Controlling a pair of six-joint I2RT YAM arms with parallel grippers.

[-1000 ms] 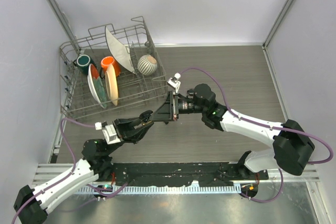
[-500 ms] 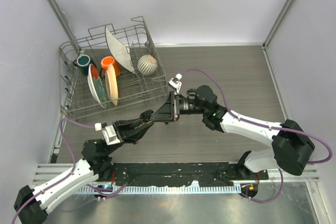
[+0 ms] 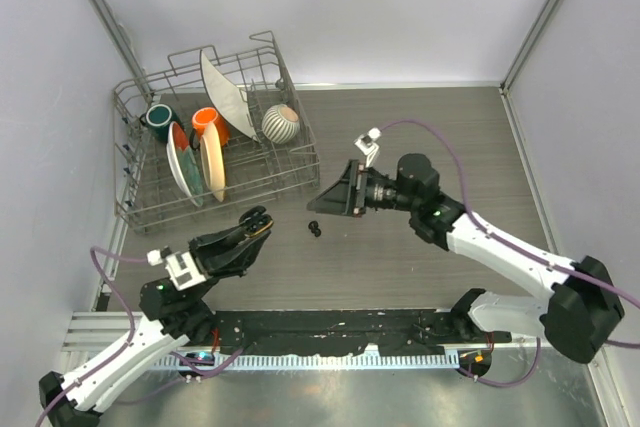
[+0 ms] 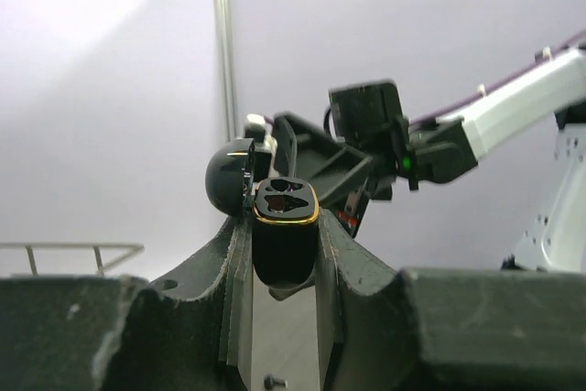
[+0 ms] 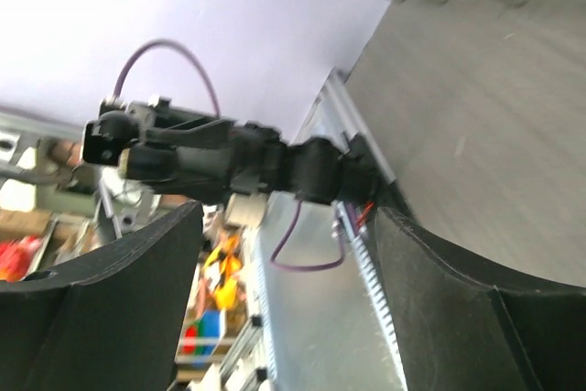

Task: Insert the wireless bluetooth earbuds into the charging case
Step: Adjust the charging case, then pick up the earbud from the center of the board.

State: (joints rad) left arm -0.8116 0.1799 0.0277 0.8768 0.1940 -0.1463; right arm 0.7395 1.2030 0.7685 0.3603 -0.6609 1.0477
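Right fingers (image 3: 322,202) have drawn back and spread wide, empty. Left fingers (image 3: 255,223) clamp the open black oval charging case (image 4: 285,226). A tiny glossy black earbud (image 3: 316,229) now lies on the tabletop (image 3: 450,137) between them, likely dropped.

no text, label, brand, number or sign is legible in any view.

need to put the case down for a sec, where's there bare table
Widest bare patch of table: far right, behind the right arm. A smaller one lies near, between both arms. Crowded: the dish rack far left, and the middle, where an earbud lies close to the left gripper, shut on the case, and the open right gripper.
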